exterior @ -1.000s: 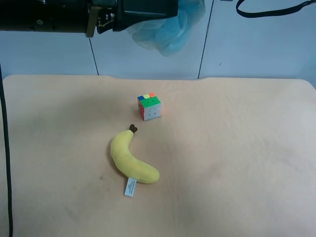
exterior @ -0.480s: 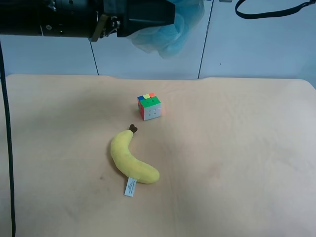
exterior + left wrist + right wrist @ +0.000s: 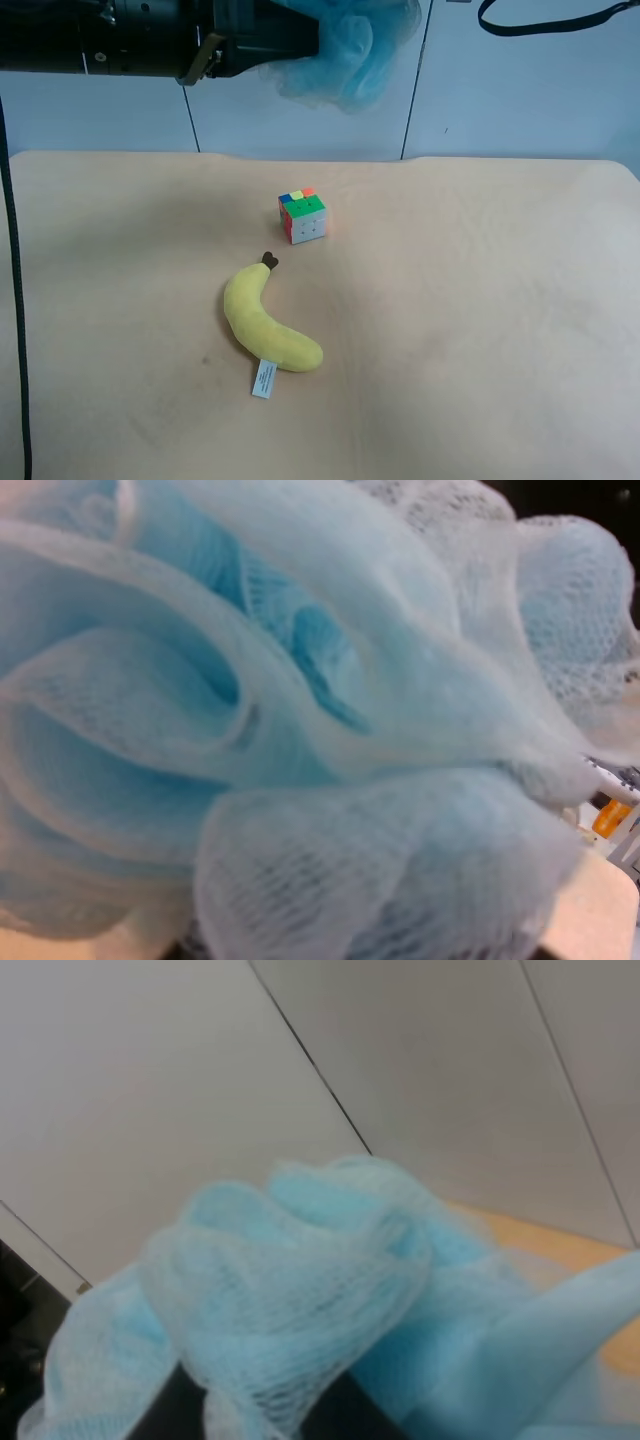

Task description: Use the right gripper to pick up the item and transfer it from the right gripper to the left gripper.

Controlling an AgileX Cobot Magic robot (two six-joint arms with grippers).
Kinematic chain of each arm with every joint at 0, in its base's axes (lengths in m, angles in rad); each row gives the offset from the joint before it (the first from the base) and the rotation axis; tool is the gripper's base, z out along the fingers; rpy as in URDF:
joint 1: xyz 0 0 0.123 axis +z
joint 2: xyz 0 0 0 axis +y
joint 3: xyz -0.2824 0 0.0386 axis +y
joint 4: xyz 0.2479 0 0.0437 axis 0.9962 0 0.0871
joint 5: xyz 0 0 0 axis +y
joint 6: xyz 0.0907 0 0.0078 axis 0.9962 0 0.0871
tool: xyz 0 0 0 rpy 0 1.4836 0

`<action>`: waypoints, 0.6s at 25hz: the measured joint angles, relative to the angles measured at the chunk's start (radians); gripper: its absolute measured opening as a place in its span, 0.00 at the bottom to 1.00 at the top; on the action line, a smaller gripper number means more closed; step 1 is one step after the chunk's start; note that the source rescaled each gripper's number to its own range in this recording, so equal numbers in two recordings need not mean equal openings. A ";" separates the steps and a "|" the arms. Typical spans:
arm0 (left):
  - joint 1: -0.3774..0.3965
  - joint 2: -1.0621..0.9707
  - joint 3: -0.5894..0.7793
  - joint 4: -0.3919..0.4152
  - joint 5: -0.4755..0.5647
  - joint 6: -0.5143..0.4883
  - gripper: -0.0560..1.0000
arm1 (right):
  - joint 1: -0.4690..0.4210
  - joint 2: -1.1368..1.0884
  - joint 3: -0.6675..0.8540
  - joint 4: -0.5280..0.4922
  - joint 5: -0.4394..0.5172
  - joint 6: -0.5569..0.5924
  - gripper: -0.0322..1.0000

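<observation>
banana [image 3: 268, 325]: yellow plush, nearest thing on the table [image 3: 480, 330], lying in a curve with its brown stem toward the cube and a white tag [image 3: 263, 379] at its near end.
cube [image 3: 303, 216]: small and many-coloured, just beyond the banana's stem, not touching it.
pouf [image 3: 350, 45]: light-blue mesh, off the table, up in the air over the far edge, in front of the pale wall panels [image 3: 520, 90].
arm at the exterior high view's left [image 3: 100, 35]: black, lying level, reaching in from the side; its tip is sunk in the pouf's mesh.
left gripper: closed down on the pouf, which fills its wrist view; its fingers are buried under the folds there.
right gripper [image 3: 255, 1410]: clamped tight, folds of the pouf bunched between its dark fingers [image 3: 172, 1418].
cables: black; one [image 3: 14, 300] runs down the exterior high view's left edge, one [image 3: 560, 18] loops at its top right.
</observation>
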 joint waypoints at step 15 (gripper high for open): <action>0.000 0.000 0.000 0.001 0.001 0.000 0.07 | 0.000 0.000 0.000 0.001 0.000 -0.003 0.37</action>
